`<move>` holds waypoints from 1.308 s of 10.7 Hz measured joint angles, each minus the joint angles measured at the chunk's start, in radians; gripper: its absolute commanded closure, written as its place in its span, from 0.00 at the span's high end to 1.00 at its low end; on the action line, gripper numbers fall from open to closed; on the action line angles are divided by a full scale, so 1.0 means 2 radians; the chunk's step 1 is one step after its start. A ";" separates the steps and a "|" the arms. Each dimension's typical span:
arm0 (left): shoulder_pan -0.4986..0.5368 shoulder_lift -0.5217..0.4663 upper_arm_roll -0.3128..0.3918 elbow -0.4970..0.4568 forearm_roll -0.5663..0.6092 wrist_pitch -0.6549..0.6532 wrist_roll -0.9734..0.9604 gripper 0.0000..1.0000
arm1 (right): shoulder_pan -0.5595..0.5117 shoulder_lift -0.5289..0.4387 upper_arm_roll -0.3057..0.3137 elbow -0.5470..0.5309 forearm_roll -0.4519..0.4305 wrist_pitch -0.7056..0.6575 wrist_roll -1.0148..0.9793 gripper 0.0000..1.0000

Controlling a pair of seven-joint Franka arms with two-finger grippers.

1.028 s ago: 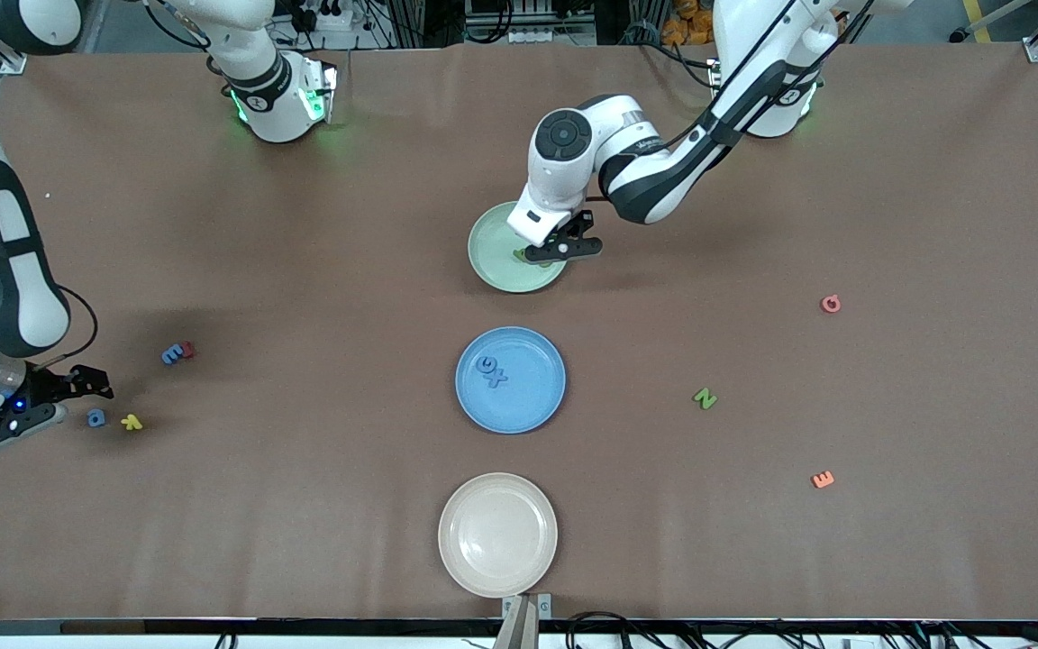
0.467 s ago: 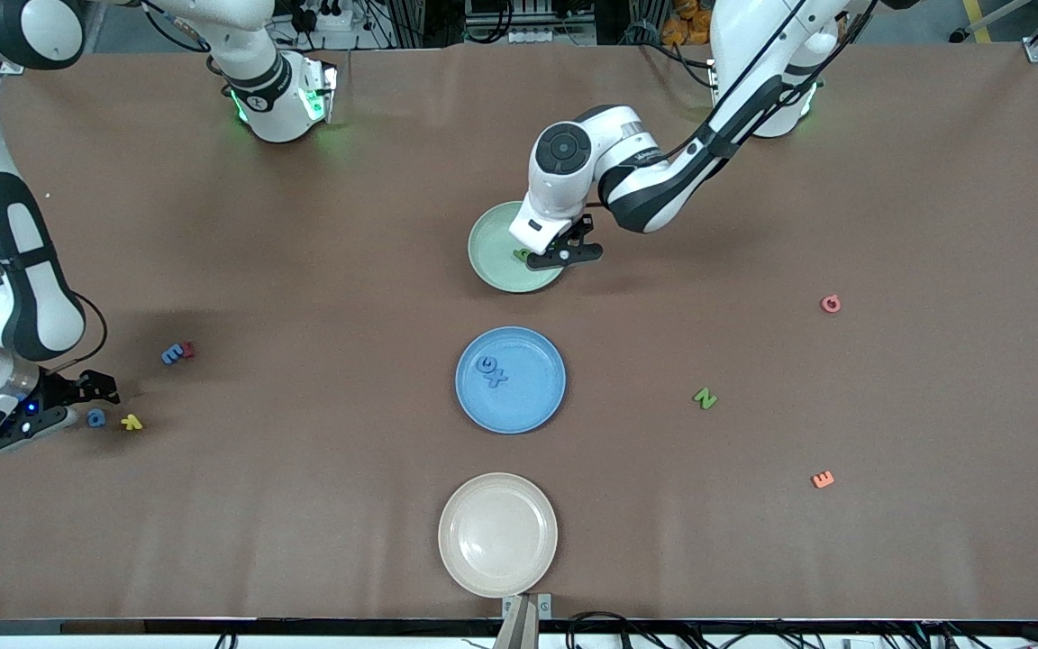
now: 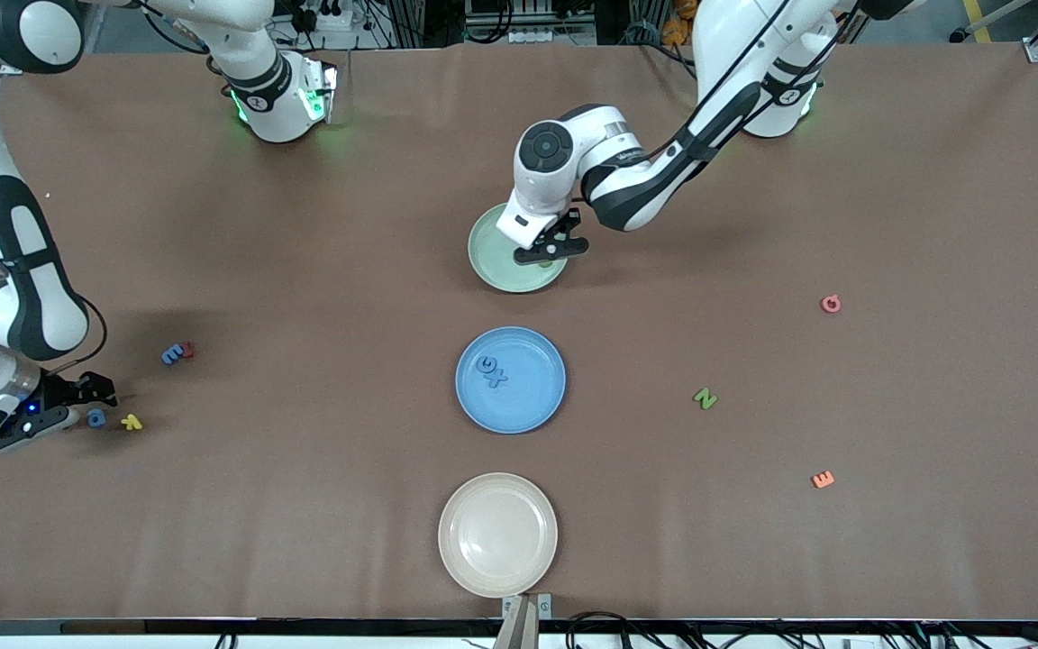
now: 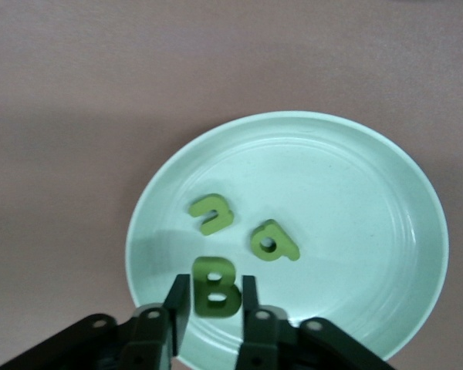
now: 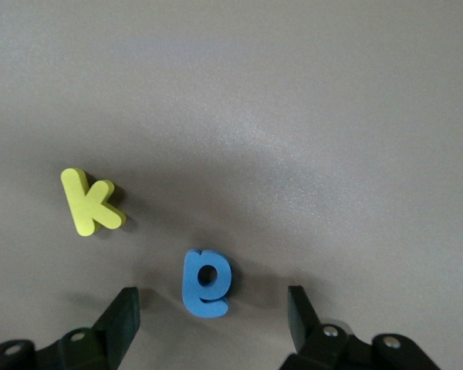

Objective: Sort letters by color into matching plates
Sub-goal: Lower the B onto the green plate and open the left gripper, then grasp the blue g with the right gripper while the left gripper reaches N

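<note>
Holding the green B (image 4: 214,287) between its fingers over the green plate (image 3: 488,263), left gripper (image 4: 213,308) should release low. Right gripper (image 5: 208,312), fingers wide, straddled the blue letter (image 5: 207,282) on the worktop; close centred

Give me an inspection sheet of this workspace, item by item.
Surface: brown table, flat.
Job's things: green plate holds two green letters; blue plate holds two blue letters. Loose: green N, blue g, blue letter touching a dark red one.
Clutter: cream plate; yellow K; pink letter; orange letter.
Grippers: left gripper over the green plate, fingers shut on a green B. Right gripper low over the blue g, fingers open astride it.
Cables: bundles along the table edges.
Surroundings: equipment racks past the arm bases.
</note>
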 measured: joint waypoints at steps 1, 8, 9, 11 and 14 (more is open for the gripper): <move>-0.017 0.006 0.014 0.008 0.000 0.000 0.000 1.00 | 0.000 0.000 0.001 0.000 0.000 0.000 0.000 0.68; 0.006 0.005 0.040 0.035 0.016 -0.029 -0.001 1.00 | 0.001 0.000 0.005 0.002 -0.001 0.003 0.000 0.45; 0.028 0.004 0.041 0.040 0.029 -0.035 -0.001 1.00 | 0.001 0.000 0.005 0.003 -0.001 0.003 0.000 0.42; 0.070 0.003 0.041 0.046 0.052 -0.041 -0.001 1.00 | 0.001 0.000 0.006 0.003 -0.001 0.003 0.000 0.41; 0.114 0.003 0.055 0.058 0.097 -0.042 0.022 1.00 | 0.001 0.000 0.007 0.003 -0.001 0.008 0.000 0.31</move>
